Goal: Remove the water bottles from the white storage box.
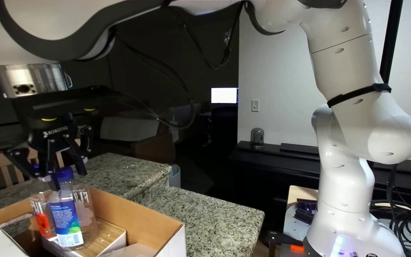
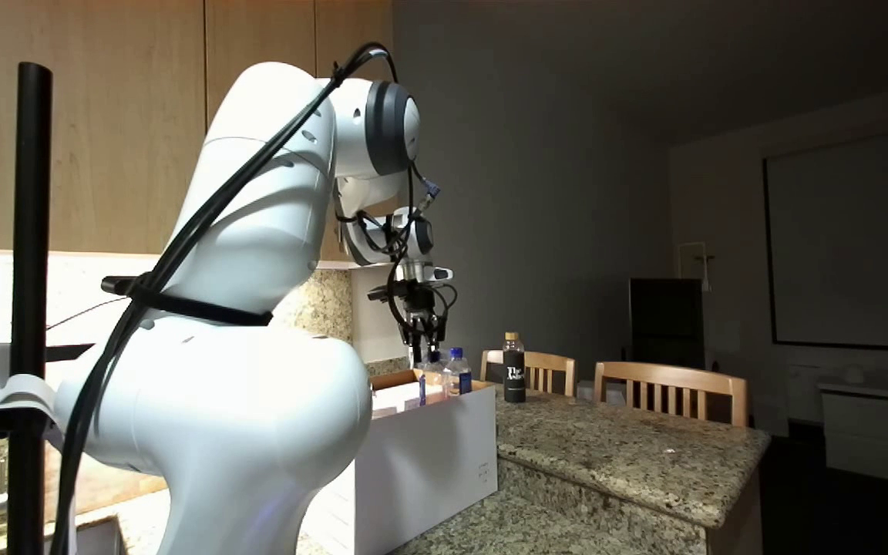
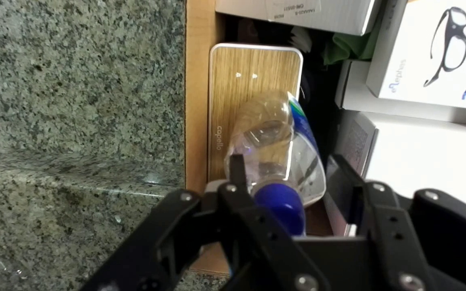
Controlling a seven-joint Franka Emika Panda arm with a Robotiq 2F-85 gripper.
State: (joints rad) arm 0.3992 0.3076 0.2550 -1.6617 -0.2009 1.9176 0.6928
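The white storage box (image 1: 177, 242) stands open on the counter; its outer wall (image 2: 432, 466) and its tan inner side (image 3: 197, 93) also show. A clear water bottle with a blue cap and blue label (image 1: 64, 217) stands in it, also seen from above by its cap (image 3: 283, 206). A second water bottle with a red marking (image 1: 42, 219) stands just behind it. Both bottles (image 2: 458, 376) rise above the rim in an exterior view. My gripper (image 1: 67, 175) is open, pointing down, with its fingers (image 3: 287, 165) on either side of the nearer bottle's cap and neck. A gap shows beside the right finger.
Inside the box lie a wood-topped "capello" box (image 3: 253, 60) under the bottle, a glasses box (image 3: 431, 52) and a plain white box (image 3: 431, 157). A granite counter (image 1: 209, 217) with a raised ledge (image 2: 613, 439) adjoins. A black-sleeved bottle (image 2: 514, 376) stands on the ledge.
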